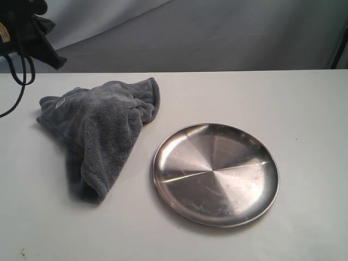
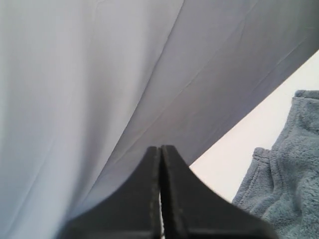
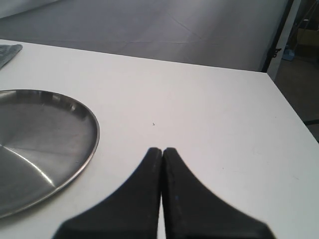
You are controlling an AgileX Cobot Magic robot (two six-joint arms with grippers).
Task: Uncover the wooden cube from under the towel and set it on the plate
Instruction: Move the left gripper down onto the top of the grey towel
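Note:
The dark grey fluffy towel (image 1: 100, 129) lies bunched on the white table at the left, its small white tag (image 1: 61, 103) near the far left corner. No wooden cube shows anywhere; the bunched towel is the only thing that could hide it. The shiny silver plate (image 1: 216, 173) sits bare to the right of the towel. My left gripper (image 1: 61, 61) hangs shut and bare above the table's far left corner, behind the towel (image 2: 286, 174). My right gripper (image 3: 162, 149) is shut with nothing in it, over the table to the right of the plate (image 3: 40, 144); it is out of the exterior view.
A grey backdrop cloth (image 1: 217, 32) hangs behind the table's far edge. Black cables (image 1: 19, 76) dangle from the left arm. The table's right edge (image 3: 294, 124) drops off beyond the right gripper. A corner of the towel (image 3: 9, 52) shows past the plate.

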